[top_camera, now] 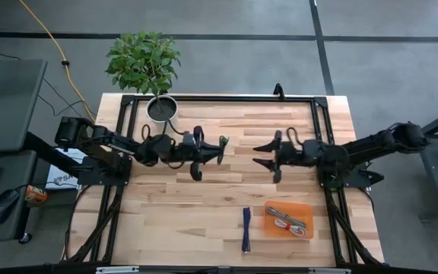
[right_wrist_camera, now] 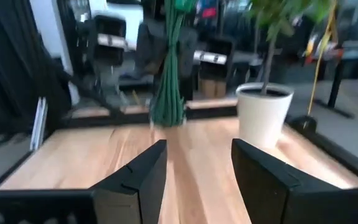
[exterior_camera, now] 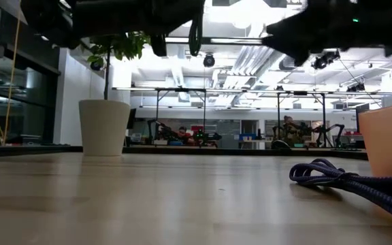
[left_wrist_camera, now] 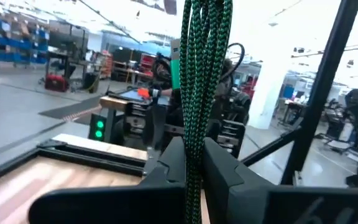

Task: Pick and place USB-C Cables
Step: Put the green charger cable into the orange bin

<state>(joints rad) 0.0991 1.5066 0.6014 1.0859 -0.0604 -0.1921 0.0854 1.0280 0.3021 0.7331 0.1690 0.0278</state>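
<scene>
My left gripper (top_camera: 216,151) hangs high over the table's middle, shut on the green cable bundle (top_camera: 223,149), which also shows in the low view (exterior_camera: 194,34) and in the right wrist view (right_wrist_camera: 169,81). My right gripper (top_camera: 258,154) faces it from the right, open and holding nothing (right_wrist_camera: 197,163). The dark blue cable (top_camera: 245,228) lies flat on the table near the near edge (exterior_camera: 339,180). The silvery grey cable (top_camera: 280,212) and the white-and-red cable (top_camera: 287,224) lie in the orange tray (top_camera: 304,207). My left gripper pinches the green cable bundle (left_wrist_camera: 194,168) between its two fingers (left_wrist_camera: 169,165), which lie across its length and come level from the table's left. The bundle is lifted clear of the table, and its long part (left_wrist_camera: 204,62) runs on beyond the fingers.
A white pot with a leafy plant (top_camera: 161,106) stands at the far left of the table (exterior_camera: 104,128). A black frame (top_camera: 226,97) runs round the work area. Bare wood (top_camera: 166,221) lies between the left arm and the blue cable.
</scene>
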